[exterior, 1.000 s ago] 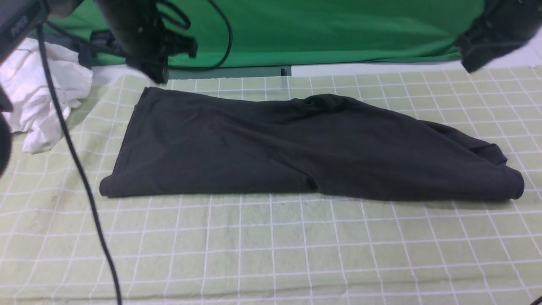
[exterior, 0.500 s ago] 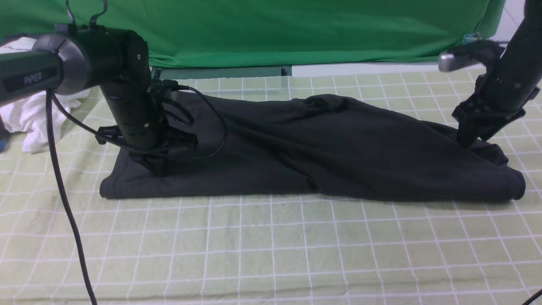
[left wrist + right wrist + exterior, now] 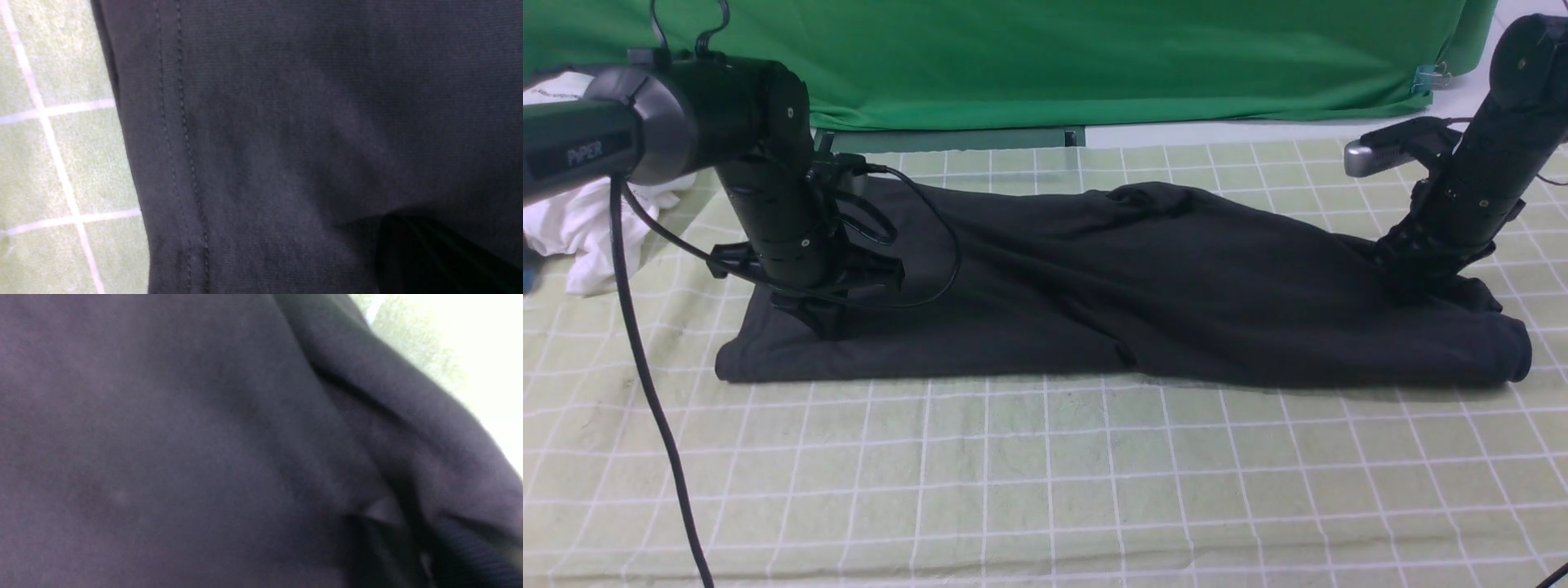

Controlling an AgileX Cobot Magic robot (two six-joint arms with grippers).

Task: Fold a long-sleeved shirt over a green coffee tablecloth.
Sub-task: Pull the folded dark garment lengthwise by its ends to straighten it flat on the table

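the job looked to be at the gathering stage, with the folding still to be done: the long-sleeved shirt [image 3: 1217, 286] lay in a long, low band across the green coffee tablecloth [image 3: 1045, 482], its near edge uneven and a loose crease running through the middle. the left gripper [image 3: 827, 331] had its jaws closed and its tips pressed down on the shirt near its left end, a little in from the stitched hem [image 3: 184, 134]; it seemed to be pinning the fabric rather than lifting it. the right gripper [image 3: 1405, 296] was down in the folds towards the other end, touching the cloth, with the tapering end of the shirt reaching out beyond it. whether its fingers had closed on a layer there could not be told, since dark fabric hid the tips. the next move called for a sure pinch on the right, probably followed by carrying that end in over the body while the left side stayed anchored. a shallow bite might have let the top layer slip and left the fold crooked.
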